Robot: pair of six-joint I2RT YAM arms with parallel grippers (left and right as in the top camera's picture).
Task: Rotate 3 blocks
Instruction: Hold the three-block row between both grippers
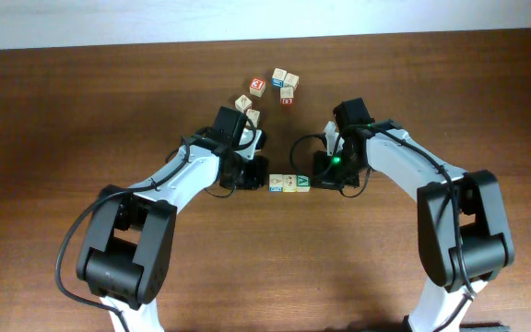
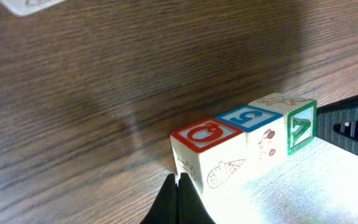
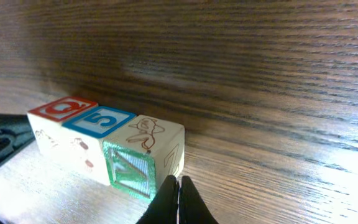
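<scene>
Three small blocks [image 1: 289, 183] lie side by side in a straight row between my two arms. From the left wrist view, the nearest block [image 2: 207, 149] has a red-framed top, the middle one [image 2: 253, 118] a blue 5, the far one [image 2: 302, 127] a green-framed end face. My left gripper [image 2: 179, 182] is shut, empty, its tip right at the red-topped block's end. The right wrist view shows the green-faced block [image 3: 143, 152] closest, then the blue 5 block [image 3: 104, 120]. My right gripper [image 3: 179, 182] is shut, empty, its tip against that block's corner.
Several loose alphabet cubes lie behind the arms, among them a red-lettered cube [image 1: 257, 87], a cube [image 1: 279, 76] further back and a cube [image 1: 243, 102] beside the left arm. The wooden table [image 1: 63, 111] reaches a white wall edge at the top.
</scene>
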